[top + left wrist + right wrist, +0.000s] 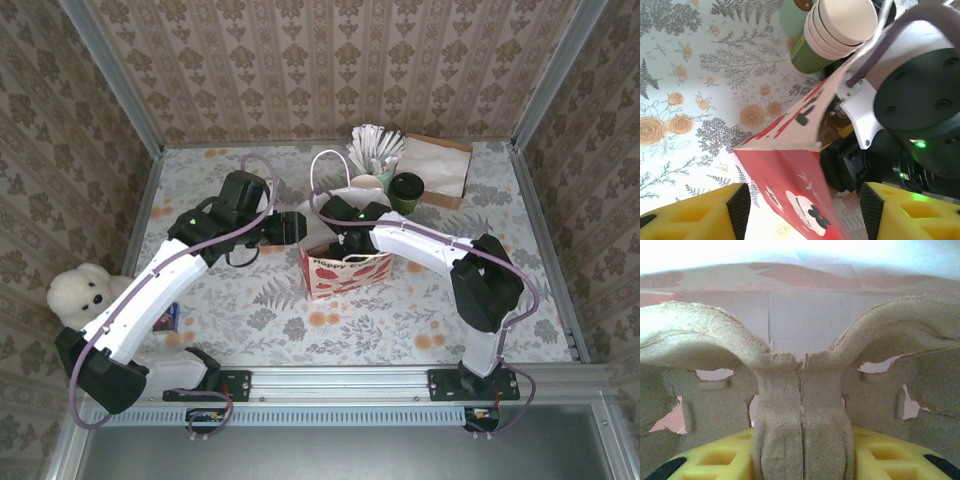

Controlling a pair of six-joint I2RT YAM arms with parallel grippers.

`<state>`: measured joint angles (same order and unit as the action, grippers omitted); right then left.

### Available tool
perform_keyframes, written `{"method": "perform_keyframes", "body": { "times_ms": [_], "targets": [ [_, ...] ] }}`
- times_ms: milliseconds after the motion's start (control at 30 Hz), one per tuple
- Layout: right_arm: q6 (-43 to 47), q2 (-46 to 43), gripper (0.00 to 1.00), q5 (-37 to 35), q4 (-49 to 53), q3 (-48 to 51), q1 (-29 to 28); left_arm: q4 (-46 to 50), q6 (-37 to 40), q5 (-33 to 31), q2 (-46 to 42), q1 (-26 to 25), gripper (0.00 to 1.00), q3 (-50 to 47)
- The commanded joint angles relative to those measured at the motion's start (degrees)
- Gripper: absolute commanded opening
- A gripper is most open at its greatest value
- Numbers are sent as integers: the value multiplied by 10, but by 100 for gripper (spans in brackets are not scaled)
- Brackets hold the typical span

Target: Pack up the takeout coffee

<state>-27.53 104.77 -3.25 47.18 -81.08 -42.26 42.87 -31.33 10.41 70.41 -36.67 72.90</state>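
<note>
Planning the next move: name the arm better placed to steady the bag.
Left, likely: left pincer open astride the bag rim; right pincer opening around the pulp carrier inside.

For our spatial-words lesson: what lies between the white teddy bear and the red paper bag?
The left arm slants across between the teddy bear and the red paper bag; the top view shows it.

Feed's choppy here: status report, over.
Left fingers open astride bag rim. Right fingers opening around pulp carrier inside bag. Lidded coffee unpacked, beside box. Cup stack crowds it.
</note>
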Motion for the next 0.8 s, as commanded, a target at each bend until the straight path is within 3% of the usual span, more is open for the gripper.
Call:
{"method": "perform_keyframes", "body": {
  "times_ms": [0, 267, 533, 767],
  "targets": [
    [-14, -26, 44, -28, -44, 16, -3, -2, -4, 28, -8, 4, 59, 5],
    [-12, 4, 44, -27, -48, 23, -3, -21, -5, 49, 8, 5, 48, 0],
    [-13, 15, 44, -23, -54, 24, -3, -56, -17, 43, 3, 10, 25, -23],
    [-2, 39, 44, -40, -41, 20, -3, -35, -6, 44, 19, 12, 11, -6]
  ]
}}
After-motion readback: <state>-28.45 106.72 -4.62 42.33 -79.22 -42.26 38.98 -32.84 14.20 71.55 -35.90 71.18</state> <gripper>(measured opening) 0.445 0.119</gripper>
